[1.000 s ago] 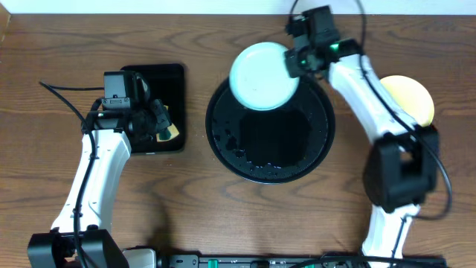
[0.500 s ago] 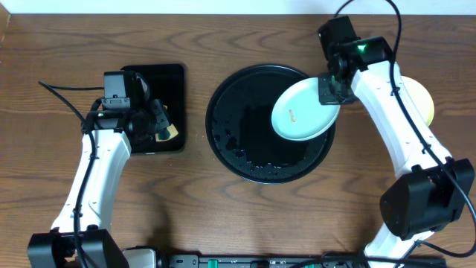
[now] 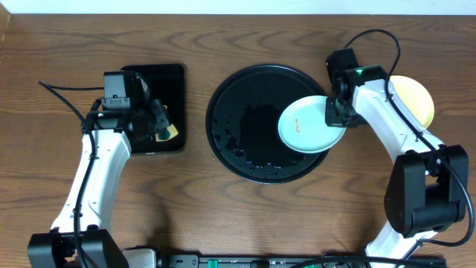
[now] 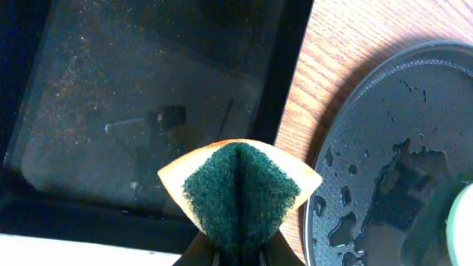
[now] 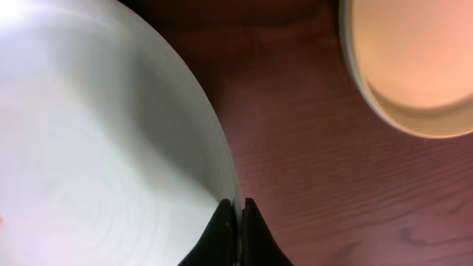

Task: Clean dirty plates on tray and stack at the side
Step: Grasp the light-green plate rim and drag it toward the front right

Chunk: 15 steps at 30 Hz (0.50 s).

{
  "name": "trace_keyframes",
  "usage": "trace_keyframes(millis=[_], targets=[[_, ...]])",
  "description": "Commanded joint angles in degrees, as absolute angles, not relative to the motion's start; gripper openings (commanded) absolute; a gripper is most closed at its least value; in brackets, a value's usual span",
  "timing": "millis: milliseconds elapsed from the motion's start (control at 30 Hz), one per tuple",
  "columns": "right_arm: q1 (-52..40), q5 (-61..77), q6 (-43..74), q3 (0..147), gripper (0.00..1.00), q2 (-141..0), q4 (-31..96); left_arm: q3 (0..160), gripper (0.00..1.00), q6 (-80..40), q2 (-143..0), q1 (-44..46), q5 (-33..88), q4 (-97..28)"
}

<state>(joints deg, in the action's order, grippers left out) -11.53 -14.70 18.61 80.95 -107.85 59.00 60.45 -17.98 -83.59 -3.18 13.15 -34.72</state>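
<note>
The pale mint-blue round plastic plate (image 3: 309, 128) is held over the right side of the large round glossy black tray (image 3: 249, 130), overlapping the tray's right rim. Whether it rests on the tray cannot be determined. The right jaws are closed on the plate's right edge, pinching the thin rim. The left jaws are closed on a folded yellow sponge with a green scouring face (image 4: 240, 188), above the small rectangular black tray (image 4: 140, 96). A pale yellow round plate (image 3: 416, 100) lies on the wooden surface (image 3: 223, 216), well apart from the round tray, just past the right arm.

Handling: the plate appears light and rigid, with a smooth face that is likely slippery when wet. A rim pinch gives little resistance to rotation, so expect the plate to pivot under scrubbing pressure. Grip the rim squarely and support the underside against the tray during wiping.

View differences: the overhead view alone shows a small brownish smudge (image 3: 296, 124) on the plate's left half and both arms together. The right wrist view confirms the rim contact. The left wrist view most clearly shows water patches on the round tray.
</note>
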Motion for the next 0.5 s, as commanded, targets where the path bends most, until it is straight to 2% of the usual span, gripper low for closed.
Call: trace_keyframes(millis=[0,133,267,433,467], targets=[[-10.9,-14.1,17.5,80.4,0.03,-108.0,60.1,60.2,0.08,-17.2,-84.1,-3.3,12.8,-34.9],[-10.4,-13.1,15.2,80.4,0.17,-107.3,60.6,60.2,0.08,-17.2,-84.1,-3.3,12.8,-34.7],[-9.9,-11.1,12.8,80.7,0.22,-106.1,61.5,60.2,0.08,-17.2,-84.1,-3.3,12.8,-34.6],[-8.3,-10.7,9.8,82.9,0.42,-104.5,61.8,60.2,0.08,-17.2,-84.1,-3.3,12.8,-34.7],[-7.7,-10.1,9.1,83.4,0.43,-104.4,61.7,60.2,0.08,-17.2,-84.1,-3.3,12.8,-34.7]])
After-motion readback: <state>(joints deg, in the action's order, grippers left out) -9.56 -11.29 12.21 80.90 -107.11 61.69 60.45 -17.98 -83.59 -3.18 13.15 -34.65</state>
